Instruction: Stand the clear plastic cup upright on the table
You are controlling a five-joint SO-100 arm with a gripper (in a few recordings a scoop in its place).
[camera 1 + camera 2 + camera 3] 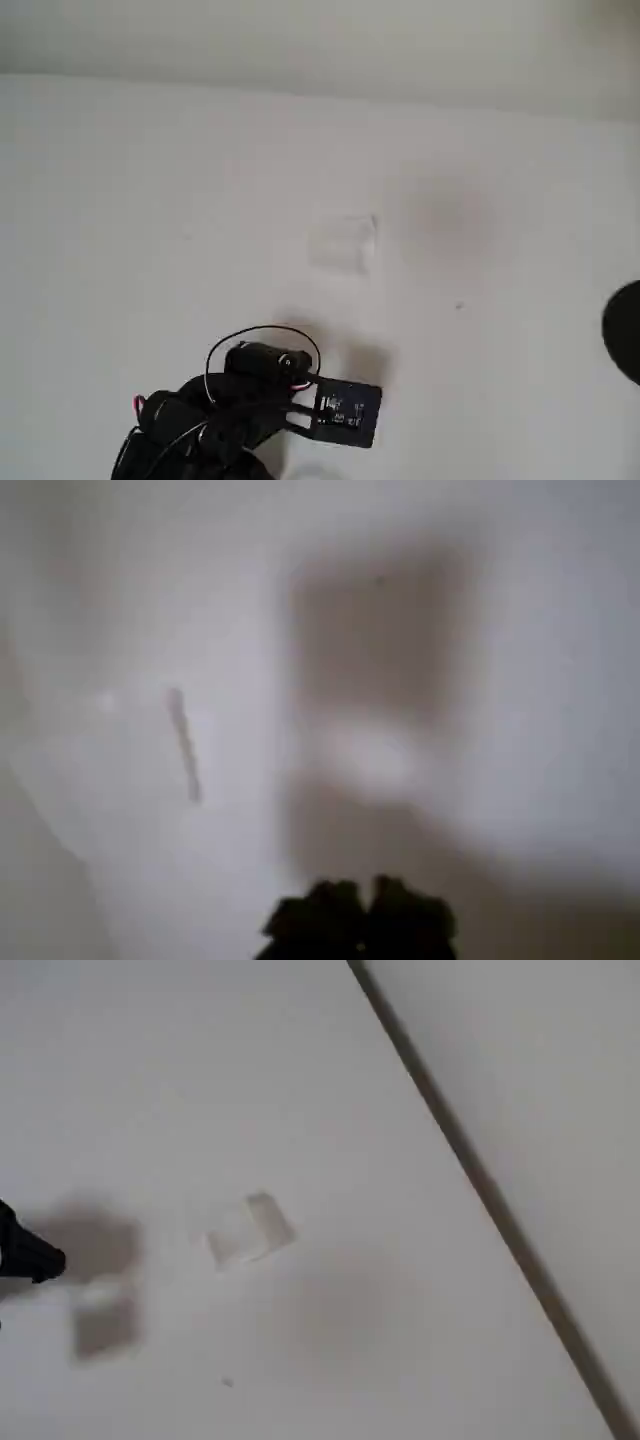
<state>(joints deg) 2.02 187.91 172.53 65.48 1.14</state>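
Your clear plastic cup (pixel 343 241) lies on its side near the middle of the worktop (pixel 120 200), a faint pale outline with its thin rim catching a little light; in the fixed view the clear plastic cup (pixel 250 1228) reads as a tipped shape, apart from everything else. The end effector (pixel 345 410) sits well short of it, toward the near edge in the overhead view, and touches nothing. In the wrist view the end effector (pixel 360 920) shows as two dark tips low in a blurred picture — you cannot tell from any view whether it is released or clenched.

I judge you are at the approach step; the cup is not yet grasped. The next move calls for reaching forward to the cup and lining the fingers across its wall — gently, since thin plastic may skid or buckle.

The black plate by the end effector carries small white markings, too blurred to read.
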